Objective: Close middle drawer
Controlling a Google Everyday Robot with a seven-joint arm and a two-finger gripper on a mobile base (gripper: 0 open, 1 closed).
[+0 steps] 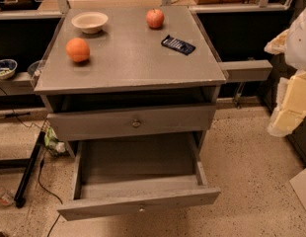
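Note:
The middle drawer (pixel 138 201) of the grey cabinet is pulled far out toward me. Its shallow inside is bare, and its slim front carries a small round knob (pixel 141 210). Above it, a taller-fronted drawer (pixel 94 125) with a similar knob (pixel 136 123) stands slightly out under a dark slot. My gripper (pixel 287 113) appears as pale white and yellowish shapes at the right edge of the camera view. It is well right of the cabinet and above the floor, touching nothing.
On the cabinet top (pixel 128 63) lie an orange (pixel 77 49), a white bowl (pixel 90 21), an apple (pixel 155 18) and a dark blue packet (pixel 177 45). A grey shelf (pixel 244 70) juts out on the right. Cables and a black stand leg (pixel 27 174) are on the floor at left.

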